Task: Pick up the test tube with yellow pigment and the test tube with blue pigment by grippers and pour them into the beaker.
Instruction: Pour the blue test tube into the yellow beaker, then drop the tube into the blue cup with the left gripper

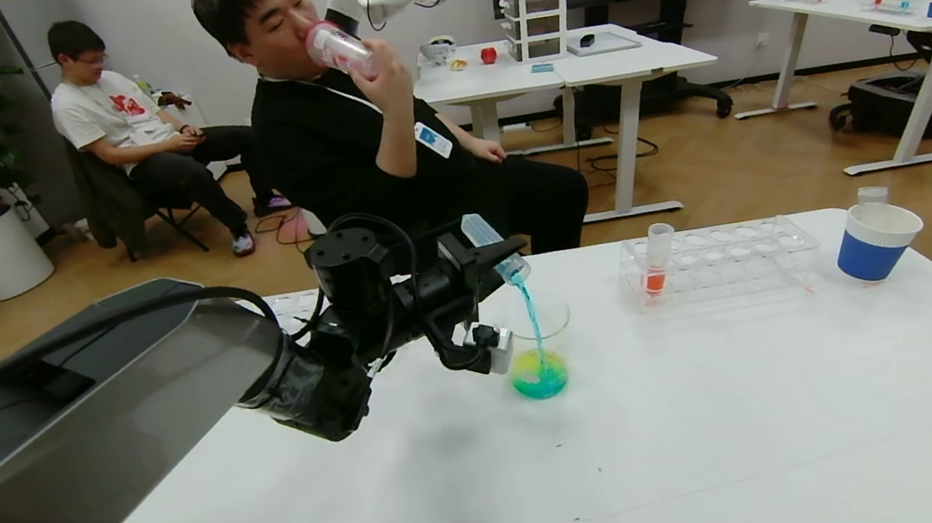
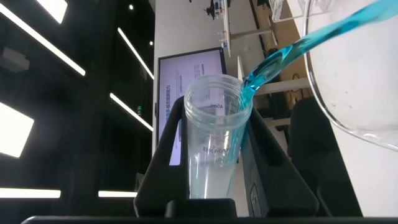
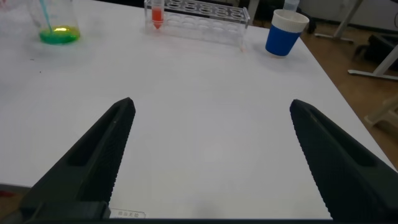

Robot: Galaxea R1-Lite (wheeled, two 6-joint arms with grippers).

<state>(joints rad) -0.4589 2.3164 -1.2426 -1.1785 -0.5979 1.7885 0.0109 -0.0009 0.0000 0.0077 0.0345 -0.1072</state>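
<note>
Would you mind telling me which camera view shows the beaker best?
The head view: the whole beaker stands on the table, taking blue liquid from the tilted test tube with blue pigment in the left gripper. The left wrist view catches only its curved wall; the right wrist view only its greenish bottom.

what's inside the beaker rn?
The beaker holds a shallow pool, yellow-green at one edge and teal-blue where the blue stream lands, poured from the test tube with blue pigment tilted in the left pincer. The rest is empty clear glass; nothing covered.
</note>
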